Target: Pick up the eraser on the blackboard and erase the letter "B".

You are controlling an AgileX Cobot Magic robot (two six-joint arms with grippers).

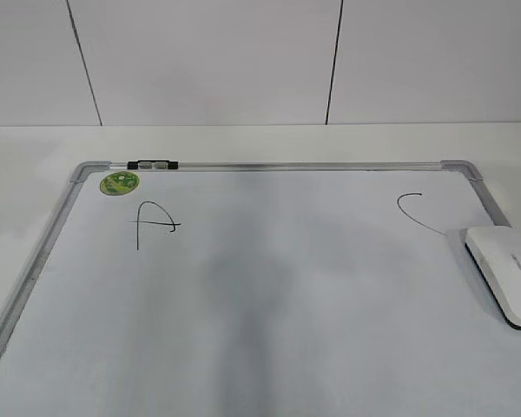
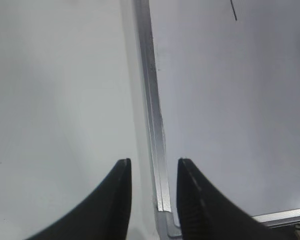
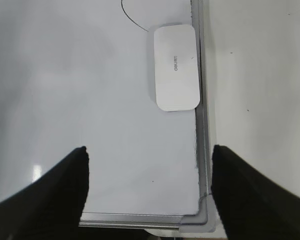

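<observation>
One eraser [image 1: 506,272] lies flat at the right edge of the frame in the exterior view, on the blackboard [image 1: 269,330] just beside its right frame rail, touched by no gripper. In the right wrist view it sits in the upper middle, its long side against the rail, grey lettering up. Two marker letters show on the board: an "A" [image 1: 154,224] at upper left and a curved "C" [image 1: 414,211] at upper right, its tail running to the eraser's top end. No "B" is visible between them. One round green sticker [image 1: 120,182] sits in the board's far left corner.

The right gripper [image 3: 149,187] hangs over the board's near right corner, fingers spread wide and empty. The left gripper [image 2: 154,197] hovers over the left frame rail, jaws parted narrowly, grasping nothing.
</observation>
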